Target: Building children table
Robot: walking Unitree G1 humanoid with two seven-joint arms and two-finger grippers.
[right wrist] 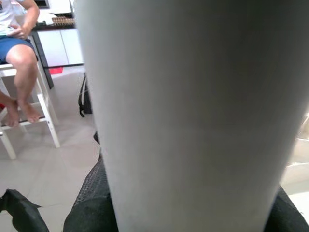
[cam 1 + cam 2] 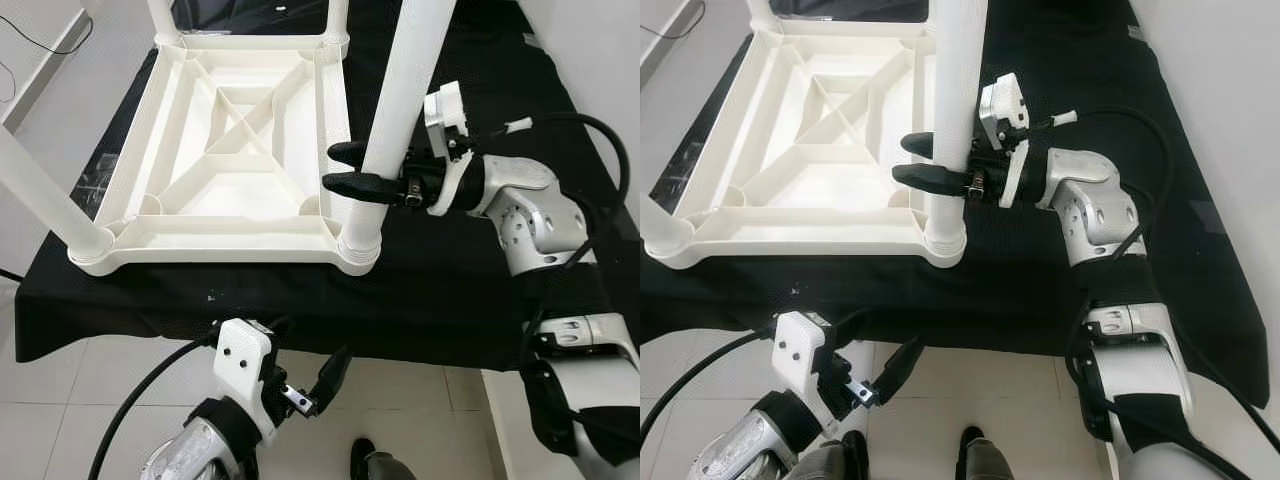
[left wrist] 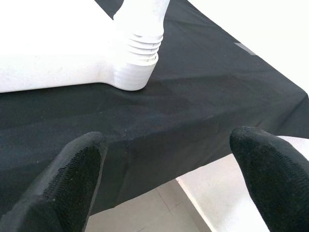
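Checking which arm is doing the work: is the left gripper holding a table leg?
No, the left gripper is open near the black-covered table's edge, while the right gripper clasps the white leg.

It looks like an ordinary lived-in room of a home: pale glossy floor tiles (image 2: 90, 385), plain white walls (image 2: 600, 50), and a work surface draped in black cloth (image 2: 450, 290). Across the room a barefoot person (image 1: 19, 53) in blue shorts sits on a white wooden chair (image 1: 43, 116) before low white cabinets (image 1: 60, 46).
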